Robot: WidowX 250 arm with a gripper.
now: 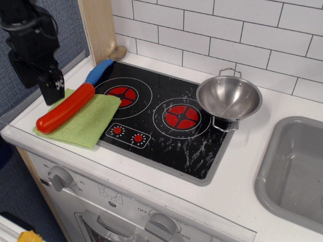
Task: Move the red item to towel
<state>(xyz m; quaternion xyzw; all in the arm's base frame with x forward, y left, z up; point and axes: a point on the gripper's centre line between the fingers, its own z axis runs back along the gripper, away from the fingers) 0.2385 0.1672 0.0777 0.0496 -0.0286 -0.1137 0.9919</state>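
Observation:
The red item (65,109), a long glossy red-orange sausage toy, lies diagonally on the light-green towel (88,123) at the counter's left front, its lower end at the towel's left edge. My gripper (52,92) hangs above and to the left of the red item's upper end, apart from it and holding nothing. Its black fingers point down; the gap between them does not show clearly.
A blue-handled utensil (99,71) lies behind the towel at the black stovetop's (166,128) left edge. A steel pot (228,97) sits at the stove's right rear. A grey sink (295,174) is at the right. A wooden post (98,27) stands behind.

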